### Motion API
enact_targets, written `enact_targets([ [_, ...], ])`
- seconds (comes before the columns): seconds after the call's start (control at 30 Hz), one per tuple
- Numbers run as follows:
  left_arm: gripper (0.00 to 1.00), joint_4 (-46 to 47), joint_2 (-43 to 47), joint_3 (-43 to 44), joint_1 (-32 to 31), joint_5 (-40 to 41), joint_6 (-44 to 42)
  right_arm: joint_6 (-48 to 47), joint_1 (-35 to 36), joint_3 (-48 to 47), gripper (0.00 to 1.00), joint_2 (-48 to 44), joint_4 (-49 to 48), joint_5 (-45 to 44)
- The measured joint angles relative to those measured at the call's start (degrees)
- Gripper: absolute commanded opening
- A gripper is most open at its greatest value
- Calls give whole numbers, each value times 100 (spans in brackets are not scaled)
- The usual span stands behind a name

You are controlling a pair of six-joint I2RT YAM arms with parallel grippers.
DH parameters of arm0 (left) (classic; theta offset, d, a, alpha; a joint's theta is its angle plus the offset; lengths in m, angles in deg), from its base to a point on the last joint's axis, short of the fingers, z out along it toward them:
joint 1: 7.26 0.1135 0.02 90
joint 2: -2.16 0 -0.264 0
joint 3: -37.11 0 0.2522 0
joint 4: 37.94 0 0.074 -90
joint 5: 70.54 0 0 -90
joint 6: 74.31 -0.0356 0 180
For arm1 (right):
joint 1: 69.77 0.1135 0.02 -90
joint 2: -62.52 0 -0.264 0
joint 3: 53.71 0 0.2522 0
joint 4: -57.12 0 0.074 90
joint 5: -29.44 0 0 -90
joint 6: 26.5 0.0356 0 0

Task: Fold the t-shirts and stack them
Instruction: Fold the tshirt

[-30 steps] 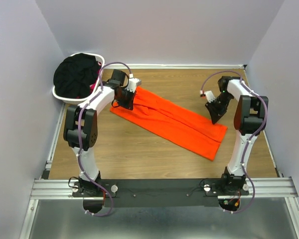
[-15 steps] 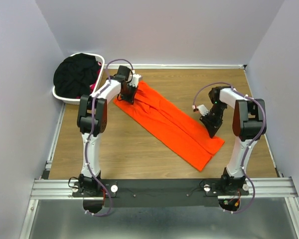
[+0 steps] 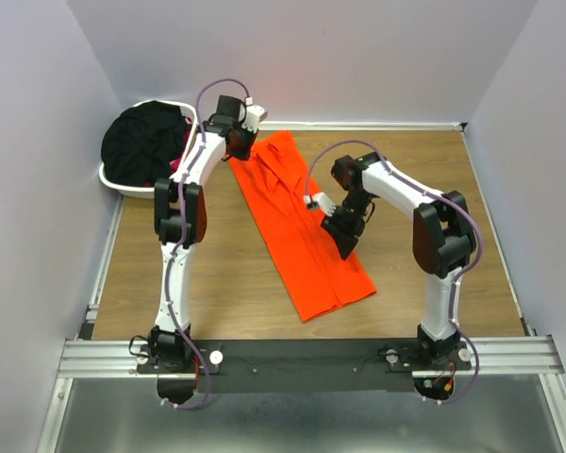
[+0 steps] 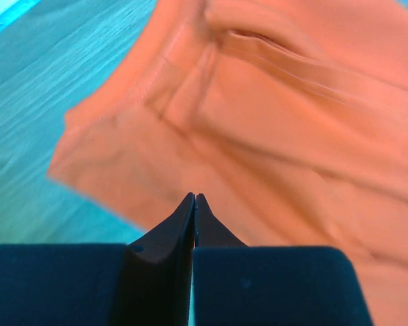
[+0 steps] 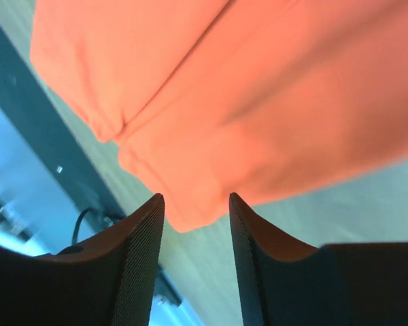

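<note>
The orange t-shirt [image 3: 297,236], folded into a long strip, lies on the wooden table [image 3: 217,274], running from the far middle towards the near edge. My left gripper [image 3: 241,149] is at its far left corner. In the left wrist view this gripper [image 4: 194,197] is shut, tips together just above the orange t-shirt [image 4: 292,115], with no cloth showing between them. My right gripper [image 3: 344,243] hangs over the strip's right edge. Its jaws [image 5: 195,197] stand open, a rounded corner of the orange t-shirt [image 5: 258,81] showing beyond the gap. Black t-shirts [image 3: 146,142] and a bit of pink cloth [image 3: 177,162] fill the basket.
The white laundry basket [image 3: 121,185] stands at the table's far left corner. Grey walls close in the table on three sides. A metal rail [image 3: 311,354] with both arm bases runs along the near edge.
The orange t-shirt has swung from lying diagonally across the table to lying nearly lengthwise. My left gripper moved farther back, my right gripper moved left and its jaws opened wider.
</note>
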Motion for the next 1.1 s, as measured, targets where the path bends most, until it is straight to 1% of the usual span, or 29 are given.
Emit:
enact_targets([
  [0.03, 10, 4, 350, -315, -2, -28, 0, 15, -37, -201, 51, -7, 0, 4],
  [0.1, 12, 76, 892, -654, -13, -79, 4, 20, -87, -407, 50, -15, 0, 2],
  [0.23, 12, 310, 2011, -1266, -17, -339, 111, 44, -157, -455, 48, 17, 17, -11],
  [0.3, 19, 352, 2319, -1493, -31, -474, 157, 76, -151, -413, 46, 81, -20, -31],
  [0.37, 26, 391, 2439, -1753, -39, -636, 177, 109, -133, -323, 45, 177, -96, -92],
  [0.4, 32, 407, 2452, -1963, -42, -726, 181, 125, -125, -264, 44, 223, -157, -118],
  [0.53, 33, 245, 2374, -2649, -42, -916, 205, 210, -42, 258, 43, 372, -481, -280],
  [0.6, 33, 125, 2295, -2776, -42, -966, 221, 273, 68, 562, 42, 380, -599, -339],
  [0.7, 32, 83, 2218, -2785, -52, -979, 238, 409, 271, 763, 42, 354, -610, -332],
  [0.83, 32, 90, 2166, -2782, -120, -977, 240, 634, 739, 942, 42, 343, -568, -201],
  [0.9, 32, 92, 2031, -2758, -216, -970, 245, 739, 1027, 981, 44, 354, -564, -52],
  [0.93, 31, 83, 1947, -2721, -254, -970, 245, 822, 1145, 973, 48, 378, -590, 114],
  [1.0, 31, 87, 1628, -2603, -372, -957, 245, 903, 1279, 898, 53, 431, -581, 334],
  [1.07, 31, 83, 1325, -2518, -446, -946, 245, 960, 1320, 789, 61, 442, -614, 494],
  [1.1, 31, 83, 1207, -2492, -479, -938, 245, 970, 1320, 706, 62, 439, -634, 540],
])
